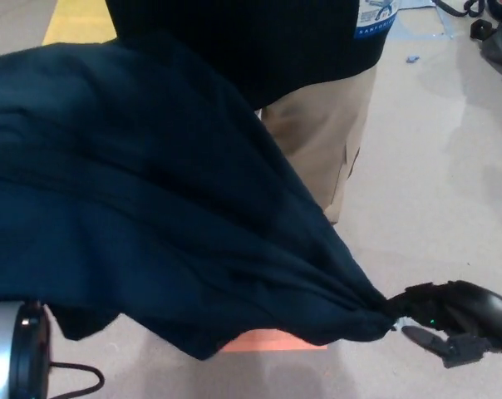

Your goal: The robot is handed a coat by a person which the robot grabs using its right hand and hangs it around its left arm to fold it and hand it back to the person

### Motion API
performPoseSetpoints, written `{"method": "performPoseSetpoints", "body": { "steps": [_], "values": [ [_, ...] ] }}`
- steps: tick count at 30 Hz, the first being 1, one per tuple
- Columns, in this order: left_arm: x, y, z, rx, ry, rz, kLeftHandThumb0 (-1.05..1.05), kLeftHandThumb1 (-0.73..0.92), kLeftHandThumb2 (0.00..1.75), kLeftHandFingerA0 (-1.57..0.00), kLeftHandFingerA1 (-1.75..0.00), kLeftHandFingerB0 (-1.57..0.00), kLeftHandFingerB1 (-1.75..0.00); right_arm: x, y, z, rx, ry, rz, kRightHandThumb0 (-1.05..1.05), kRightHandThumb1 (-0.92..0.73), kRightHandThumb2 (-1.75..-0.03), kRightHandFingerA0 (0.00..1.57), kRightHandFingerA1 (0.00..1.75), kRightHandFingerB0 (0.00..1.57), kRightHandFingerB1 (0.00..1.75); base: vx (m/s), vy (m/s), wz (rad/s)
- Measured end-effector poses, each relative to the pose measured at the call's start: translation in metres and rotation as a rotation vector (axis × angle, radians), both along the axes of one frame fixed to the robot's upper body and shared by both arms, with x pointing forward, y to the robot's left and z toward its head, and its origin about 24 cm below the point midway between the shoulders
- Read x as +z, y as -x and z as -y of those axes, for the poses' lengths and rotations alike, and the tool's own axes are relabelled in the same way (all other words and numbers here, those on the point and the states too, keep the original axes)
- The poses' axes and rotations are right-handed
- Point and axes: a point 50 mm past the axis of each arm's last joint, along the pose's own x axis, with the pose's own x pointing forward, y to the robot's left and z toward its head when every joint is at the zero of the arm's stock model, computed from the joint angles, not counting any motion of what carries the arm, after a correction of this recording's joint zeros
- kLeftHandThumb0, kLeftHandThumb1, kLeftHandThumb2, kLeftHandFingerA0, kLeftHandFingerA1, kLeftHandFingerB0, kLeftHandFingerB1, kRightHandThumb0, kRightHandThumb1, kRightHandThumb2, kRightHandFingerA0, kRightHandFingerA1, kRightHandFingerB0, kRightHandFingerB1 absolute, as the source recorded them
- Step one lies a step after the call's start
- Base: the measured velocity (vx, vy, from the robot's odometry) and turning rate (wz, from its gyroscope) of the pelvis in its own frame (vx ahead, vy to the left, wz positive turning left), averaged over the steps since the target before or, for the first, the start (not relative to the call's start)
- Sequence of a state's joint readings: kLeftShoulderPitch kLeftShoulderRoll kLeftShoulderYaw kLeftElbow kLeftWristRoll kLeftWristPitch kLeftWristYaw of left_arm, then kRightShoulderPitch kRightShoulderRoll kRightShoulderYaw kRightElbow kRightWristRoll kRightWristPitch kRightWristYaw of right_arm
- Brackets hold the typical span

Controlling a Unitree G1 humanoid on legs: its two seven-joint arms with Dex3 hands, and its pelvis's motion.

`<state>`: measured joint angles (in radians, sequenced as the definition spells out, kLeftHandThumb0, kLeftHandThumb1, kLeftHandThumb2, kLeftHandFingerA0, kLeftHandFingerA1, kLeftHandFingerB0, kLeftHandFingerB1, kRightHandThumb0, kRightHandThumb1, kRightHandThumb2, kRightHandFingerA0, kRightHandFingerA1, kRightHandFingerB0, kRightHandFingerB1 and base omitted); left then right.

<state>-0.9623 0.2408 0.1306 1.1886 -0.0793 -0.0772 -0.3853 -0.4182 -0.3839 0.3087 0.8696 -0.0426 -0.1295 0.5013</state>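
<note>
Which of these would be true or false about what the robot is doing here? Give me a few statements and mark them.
1. The robot's right hand grips a bunched end of the coat. True.
2. The coat is bright red. False: it is dark navy.
3. A person stands behind the coat. True.
4. The coat lies flat on the floor. False: it is held up above the floor, stretched from the picture's left to the right hand.

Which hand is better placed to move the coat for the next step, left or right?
Right. The right hand is shut on the bunched end of the coat, so it can pull it. Only part of the left arm shows, under the cloth; it seems to serve as the hanger.
</note>
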Motion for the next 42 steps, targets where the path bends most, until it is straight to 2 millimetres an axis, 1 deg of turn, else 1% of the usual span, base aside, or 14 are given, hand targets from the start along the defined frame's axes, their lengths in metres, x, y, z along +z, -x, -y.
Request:
{"method": "performPoseSetpoints", "body": {
  "steps": [9, 12, 14, 15, 17, 18, 19, 22, 23, 30, 31, 34, 35, 42],
  "values": [
    [0.035, 0.004, -0.045, 0.106, -0.007, 0.112, -0.77, 0.67, 0.92, -0.08, -0.39, -0.07, -0.36, -0.008, 0.050, 0.109, -0.441, -0.040, -0.175, -0.90, -0.53, -0.85, 0.00, 0.00, 0.00, 0.00, 0.00, 0.000, 0.01],
    [0.044, 0.003, -0.047, 0.109, -0.003, 0.142, -0.78, 0.66, 0.94, -0.10, -0.41, -0.04, -0.37, -0.005, 0.055, 0.121, -0.526, -0.119, -0.163, -0.83, -0.63, -0.87, 0.00, 0.00, 0.00, 0.00, 0.00, 0.000, 0.00],
    [0.045, 0.003, -0.046, 0.107, -0.002, 0.147, -0.37, 0.46, 1.04, 0.00, -0.48, 0.00, -0.48, -0.003, 0.057, 0.124, -0.574, -0.186, -0.134, -0.80, -0.83, -0.65, 0.00, 0.00, 0.00, 0.00, 0.00, 0.000, 0.00],
    [0.045, 0.003, -0.046, 0.107, -0.002, 0.149, -0.37, 0.46, 1.04, 0.00, -0.48, 0.00, -0.48, -0.001, 0.058, 0.127, -0.609, -0.237, -0.110, -0.86, -0.63, -0.90, 0.00, 0.00, 0.00, 0.00, 0.00, 0.000, 0.00],
    [0.045, 0.003, -0.045, 0.106, -0.001, 0.149, -0.37, 0.46, 1.04, 0.00, -0.48, 0.00, -0.48, 0.002, 0.059, 0.131, -0.658, -0.322, -0.074, -0.88, -0.62, -0.91, 0.00, 0.00, 0.00, 0.00, 0.00, 0.000, 0.00],
    [0.045, 0.003, -0.045, 0.106, -0.001, 0.150, -0.76, 0.78, 0.64, -0.17, -0.29, -0.11, -0.26, 0.003, 0.059, 0.132, -0.679, -0.363, -0.059, -0.90, -0.63, -0.93, 0.00, 0.01, 0.00, 0.00, 0.00, 0.000, 0.00],
    [0.045, 0.003, -0.045, 0.106, -0.001, 0.150, -0.78, 0.65, 0.94, -0.10, -0.41, -0.05, -0.36, 0.003, 0.060, 0.133, -0.701, -0.405, -0.044, -0.92, -0.65, -0.94, 0.00, 0.01, 0.00, 0.00, 0.00, 0.000, 0.00],
    [0.046, 0.003, -0.046, 0.105, 0.000, 0.155, -0.75, 0.79, 0.64, -0.16, -0.29, -0.11, -0.27, 0.002, 0.060, 0.132, -0.743, -0.487, -0.012, -0.86, -0.59, -0.86, 0.00, 0.00, 0.00, 0.00, 0.00, 0.000, 0.00],
    [0.047, 0.003, -0.046, 0.104, 0.000, 0.157, -0.37, 0.47, 1.04, 0.00, -0.48, 0.00, -0.48, 0.001, 0.060, 0.131, -0.751, -0.503, -0.005, -0.84, -0.59, -0.85, 0.00, 0.00, 0.00, 0.00, 0.00, 0.000, 0.00],
    [0.051, 0.003, -0.044, 0.089, -0.004, 0.179, -0.37, 0.47, 1.04, 0.00, -0.48, 0.00, -0.47, -0.019, 0.057, 0.105, -0.770, -0.519, -0.005, -0.82, -0.61, -0.87, 0.00, 0.00, 0.00, 0.00, 0.00, 0.000, 0.00],
    [0.051, 0.003, -0.044, 0.087, -0.004, 0.180, -0.76, 0.63, 0.98, -0.11, -0.44, 0.00, -0.38, -0.022, 0.057, 0.100, -0.771, -0.519, -0.008, -0.81, -0.80, -0.65, 0.00, 0.00, 0.00, 0.00, 0.00, 0.000, 0.00],
    [0.050, 0.004, -0.043, 0.077, -0.007, 0.186, -0.75, 0.64, 0.98, -0.10, -0.44, 0.00, -0.37, -0.030, 0.055, 0.087, -0.763, -0.504, -0.017, -0.82, -0.82, -0.65, 0.00, 0.00, 0.00, 0.00, 0.00, 0.000, 0.00],
    [0.050, 0.005, -0.042, 0.071, -0.008, 0.190, -0.74, 0.63, 0.97, -0.07, -0.43, -0.01, -0.36, -0.034, 0.055, 0.081, -0.755, -0.493, -0.028, -0.98, -0.76, -1.04, 0.00, 0.08, 0.00, 0.00, 0.00, 0.000, 0.00],
    [0.053, 0.007, -0.038, 0.031, -0.002, 0.217, -0.75, 0.64, 0.98, -0.05, -0.42, -0.02, -0.34, -0.058, 0.069, 0.060, -0.756, -0.391, -0.097, -0.89, -0.65, -0.94, 0.00, 0.01, 0.00, 0.00, 0.00, 0.000, 0.00]
  ]
}}
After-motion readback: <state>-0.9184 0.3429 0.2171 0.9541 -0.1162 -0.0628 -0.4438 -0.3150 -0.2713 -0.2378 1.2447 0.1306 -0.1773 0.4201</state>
